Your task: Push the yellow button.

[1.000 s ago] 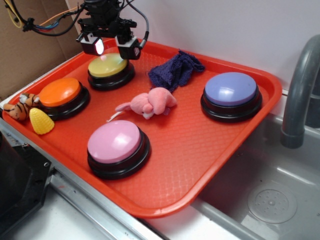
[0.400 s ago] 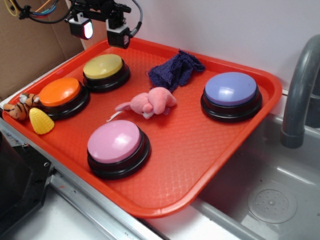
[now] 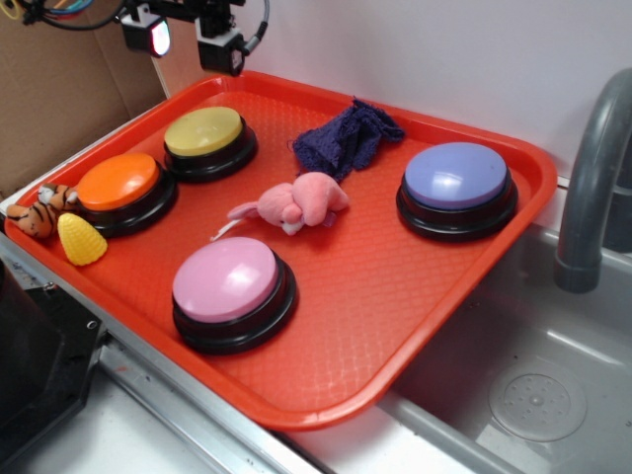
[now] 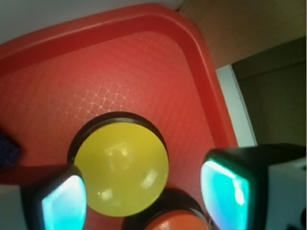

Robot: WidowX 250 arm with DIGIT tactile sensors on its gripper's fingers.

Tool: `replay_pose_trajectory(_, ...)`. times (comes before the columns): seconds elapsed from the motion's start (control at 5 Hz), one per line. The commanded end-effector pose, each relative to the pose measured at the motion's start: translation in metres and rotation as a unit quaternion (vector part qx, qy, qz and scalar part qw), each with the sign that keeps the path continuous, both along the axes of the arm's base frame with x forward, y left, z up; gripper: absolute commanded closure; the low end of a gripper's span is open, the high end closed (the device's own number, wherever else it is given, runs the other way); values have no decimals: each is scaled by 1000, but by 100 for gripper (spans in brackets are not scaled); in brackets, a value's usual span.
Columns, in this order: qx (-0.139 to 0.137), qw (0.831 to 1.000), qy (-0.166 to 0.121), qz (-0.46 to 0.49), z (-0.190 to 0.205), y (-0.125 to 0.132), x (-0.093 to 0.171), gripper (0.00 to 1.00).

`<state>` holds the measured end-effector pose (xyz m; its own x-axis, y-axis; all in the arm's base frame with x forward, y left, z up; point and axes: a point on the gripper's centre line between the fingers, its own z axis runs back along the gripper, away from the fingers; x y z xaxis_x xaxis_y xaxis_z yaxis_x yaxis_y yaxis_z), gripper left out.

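My gripper (image 3: 183,44) hangs high over the tray's (image 3: 474,296) back-left corner, fingers spread, holding nothing. The yellow button (image 3: 203,131) sits below, beside the orange button (image 3: 118,182). To press well: centre over the dome, descend straight, avoid orange.

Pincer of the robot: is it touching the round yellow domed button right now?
No, the pincer hangs in the air above the tray's back corner, clear of the round yellow domed button.
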<state>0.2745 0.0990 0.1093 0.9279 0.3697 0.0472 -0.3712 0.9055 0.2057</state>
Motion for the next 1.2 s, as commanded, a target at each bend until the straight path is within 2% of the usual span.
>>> replay_pose_trajectory(0.0,-5,999,-32,-11,35,-2,-8,0)
replay_pose_trajectory(0.4,-14,999,-33,-8,40,-2,-12,0)
replay_pose_trajectory(1.0,-17,998,-54,-8,50,-2,-17,0)
